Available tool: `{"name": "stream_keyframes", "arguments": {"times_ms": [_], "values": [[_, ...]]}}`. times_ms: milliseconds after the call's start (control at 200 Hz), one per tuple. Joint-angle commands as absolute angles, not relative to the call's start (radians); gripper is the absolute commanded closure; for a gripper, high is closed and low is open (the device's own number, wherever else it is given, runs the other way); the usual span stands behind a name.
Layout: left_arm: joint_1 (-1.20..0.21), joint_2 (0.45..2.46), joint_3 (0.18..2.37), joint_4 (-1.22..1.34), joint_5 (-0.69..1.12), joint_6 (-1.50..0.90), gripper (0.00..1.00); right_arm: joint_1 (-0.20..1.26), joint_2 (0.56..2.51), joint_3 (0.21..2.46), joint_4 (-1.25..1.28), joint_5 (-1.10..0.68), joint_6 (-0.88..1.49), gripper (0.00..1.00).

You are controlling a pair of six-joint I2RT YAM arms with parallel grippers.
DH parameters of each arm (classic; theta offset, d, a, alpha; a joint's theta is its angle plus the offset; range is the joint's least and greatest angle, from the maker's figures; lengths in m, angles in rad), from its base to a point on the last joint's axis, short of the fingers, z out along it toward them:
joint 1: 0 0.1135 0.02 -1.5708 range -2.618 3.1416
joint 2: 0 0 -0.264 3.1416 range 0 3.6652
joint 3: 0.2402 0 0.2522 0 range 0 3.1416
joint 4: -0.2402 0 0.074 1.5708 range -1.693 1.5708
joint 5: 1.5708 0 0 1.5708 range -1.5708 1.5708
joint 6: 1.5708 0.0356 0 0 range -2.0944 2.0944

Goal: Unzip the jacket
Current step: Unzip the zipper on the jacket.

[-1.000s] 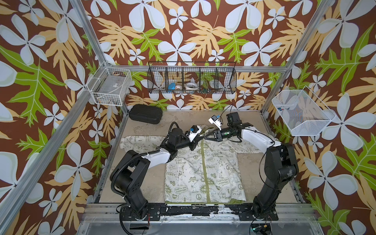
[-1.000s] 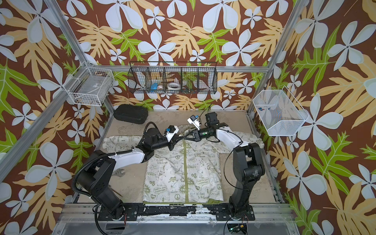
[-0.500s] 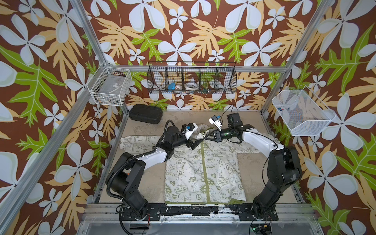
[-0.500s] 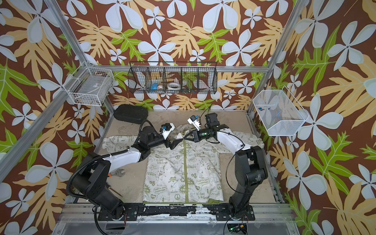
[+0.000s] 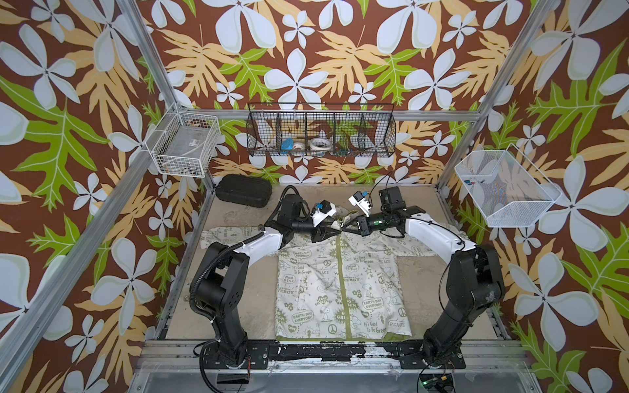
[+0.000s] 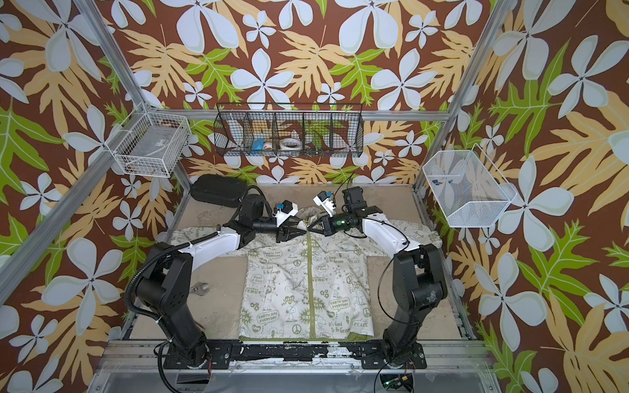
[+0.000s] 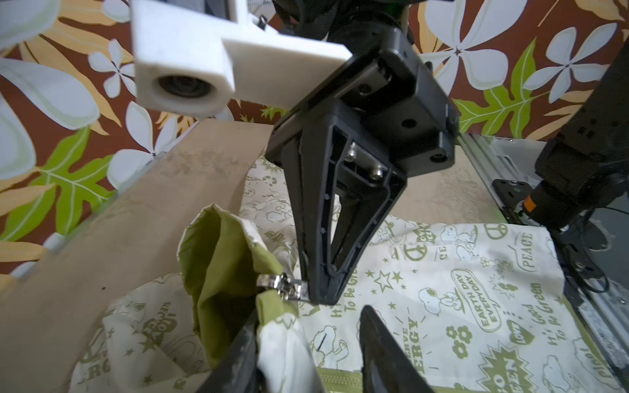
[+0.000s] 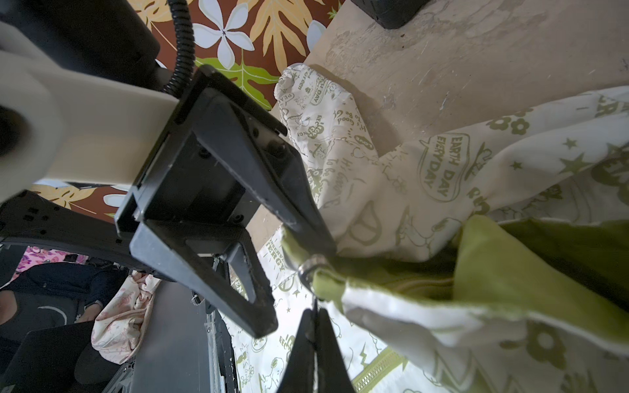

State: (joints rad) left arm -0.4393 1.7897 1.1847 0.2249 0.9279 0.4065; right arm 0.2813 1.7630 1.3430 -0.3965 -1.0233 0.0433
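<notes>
The cream jacket [image 5: 306, 289] with green prints lies flat on the table, its olive zipper strip [image 5: 344, 292] closed down the front. Both grippers meet at the collar. My right gripper [image 8: 315, 311] is shut on the metal zipper pull [image 7: 282, 287], and its black tips [image 7: 320, 296] pinch it from the side. My left gripper [image 7: 308, 316] is open, with its fingers [image 7: 238, 357] on either side of a raised fold of collar with olive lining [image 7: 218, 258]. Both top views show the two grippers tip to tip, the left gripper [image 5: 335, 232] and the right gripper [image 6: 311, 230].
A black case [image 5: 243, 190] lies at the table's back left. A wrench [image 6: 204, 289] lies beside the left arm. On the walls hang a black wire basket [image 5: 321, 134] and two white wire baskets [image 5: 185, 144] [image 5: 503, 190]. Bare table [image 5: 425, 282] flanks the jacket.
My left gripper opened from shut, drew back a little, then came in again over the collar with its jaws partly narrowed. The right gripper has stayed shut in place.
</notes>
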Motion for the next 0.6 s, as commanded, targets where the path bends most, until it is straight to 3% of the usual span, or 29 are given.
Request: {"name": "stream_keyframes", "arguments": {"times_ms": [0, 351, 596], "values": [[-0.437, 1.802, 1.215, 0.112, 0.972, 0.466, 0.61, 0.281, 1.757, 1.345, -0.401, -1.018, 0.021, 1.00], [-0.437, 1.815, 1.237, 0.175, 0.940, 0.391, 1.00, 0.282, 1.760, 1.339, -0.401, -1.005, 0.031, 1.00], [-0.437, 1.807, 1.253, 0.327, 0.977, 0.251, 1.00, 0.285, 1.779, 1.334, -0.316, -0.975, 0.137, 1.00]]}}
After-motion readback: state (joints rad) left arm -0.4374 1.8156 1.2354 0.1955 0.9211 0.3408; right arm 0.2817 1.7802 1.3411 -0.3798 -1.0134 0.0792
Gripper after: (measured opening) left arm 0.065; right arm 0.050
